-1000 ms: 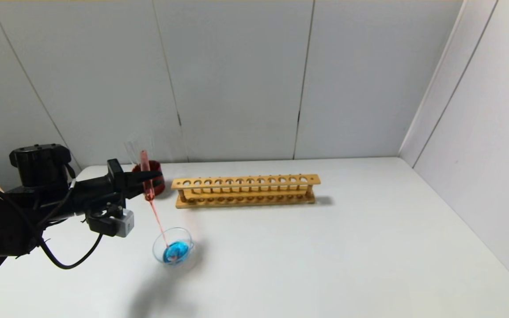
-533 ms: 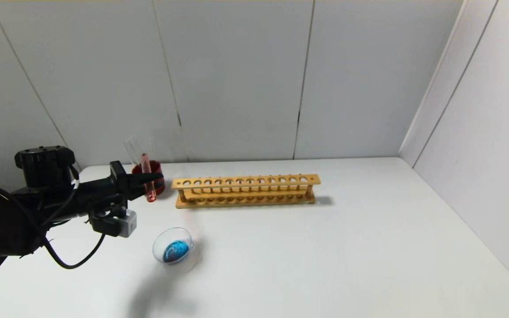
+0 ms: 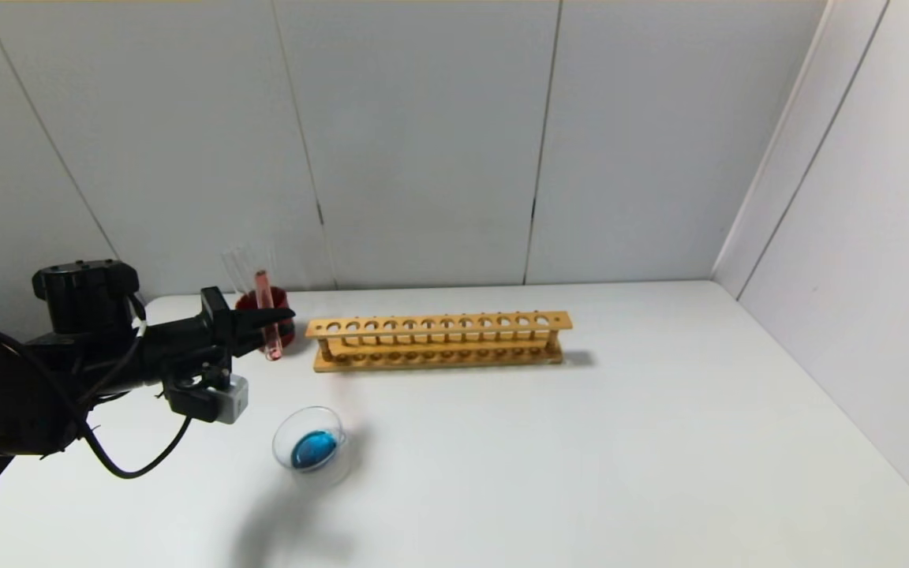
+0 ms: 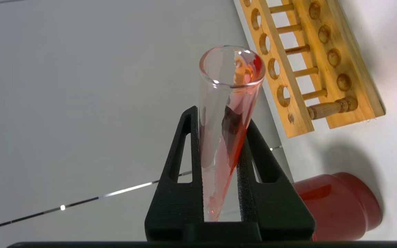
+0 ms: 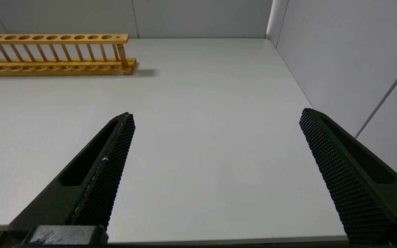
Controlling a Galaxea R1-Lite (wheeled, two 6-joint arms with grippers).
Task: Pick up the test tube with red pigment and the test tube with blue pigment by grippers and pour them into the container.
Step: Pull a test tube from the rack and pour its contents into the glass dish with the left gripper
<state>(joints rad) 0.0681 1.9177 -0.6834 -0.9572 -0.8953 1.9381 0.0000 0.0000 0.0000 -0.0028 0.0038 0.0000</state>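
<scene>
Head view: left gripper [image 3: 279,317], matte black with a grey-white box under it, is pinched on the test tube with red pigment [image 3: 268,315], a slim clear glass tube held near upright at the table's far-left, just in front of the dark red cup [image 3: 285,331]. The cup is opaque, and faint colourless tubes [image 3: 238,268] stand out of it. The container [image 3: 311,447], a low round clear glass beaker, sits on the table nearer the robot than the gripper and apart from it, with a blue pool in its bottom. The wooden rack [image 3: 437,341], long and light, has a row of round holes, all vacant. The table [image 3: 581,457] is smooth matte white; pale grey wall panels with dark seams close in the back and right. Left wrist view: textured black fingers [image 4: 188,151] press on both sides of the tube [image 4: 226,113]; open rim faces the camera, red film streaks the inner wall, a small red residue at the rounded end. One end of the rack [image 4: 308,65] and the glossy cup [image 4: 339,206] lie beyond. Right wrist view: right gripper [image 5: 215,117] is spread wide, holding nothing, knurled pads [image 5: 112,172], over bare table [image 5: 198,89] near the front edge; the rack [image 5: 53,55] is far off.
</scene>
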